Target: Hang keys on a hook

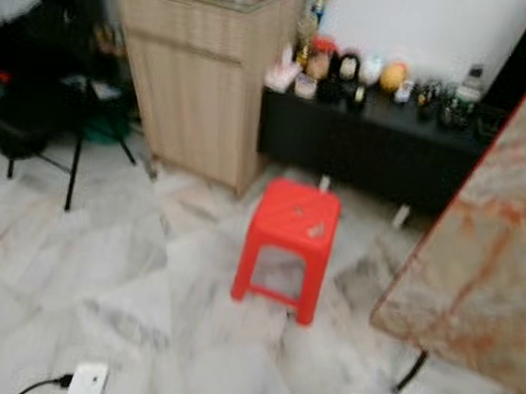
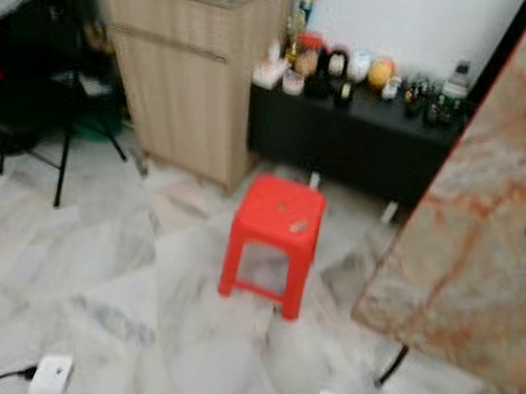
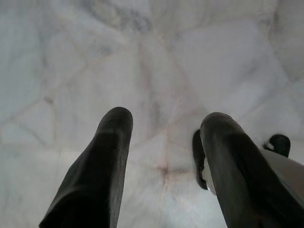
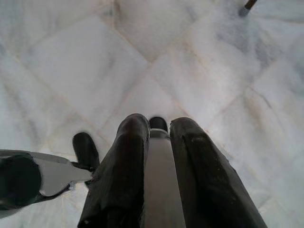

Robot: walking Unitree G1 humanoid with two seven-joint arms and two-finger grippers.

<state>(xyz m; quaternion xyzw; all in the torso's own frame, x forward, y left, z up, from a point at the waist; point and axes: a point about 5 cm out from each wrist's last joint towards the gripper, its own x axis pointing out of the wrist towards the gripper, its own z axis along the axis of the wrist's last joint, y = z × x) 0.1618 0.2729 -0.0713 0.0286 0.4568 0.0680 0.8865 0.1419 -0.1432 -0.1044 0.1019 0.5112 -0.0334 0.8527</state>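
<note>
A small sticker is on top of a red plastic stool (image 1: 290,220), which stands on the marble floor a few steps ahead. Both arms hang low over the floor. In the left wrist view my left gripper (image 3: 164,118) is open, with bare white tile between its two black fingers (image 3: 111,142). In the right wrist view my right gripper (image 4: 159,122) has its fingers (image 4: 130,142) close together, with nothing held between them. The head views are blurred.
A wooden cabinet (image 1: 199,81) stands behind the stool on the left. Beside it a low black console (image 1: 369,142) carries several trinkets. A marble tabletop (image 1: 488,263) juts in close on the right. Black chair legs (image 1: 72,166) stand at left; the white parts with cables (image 1: 87,383) near the bottom are my own two arms.
</note>
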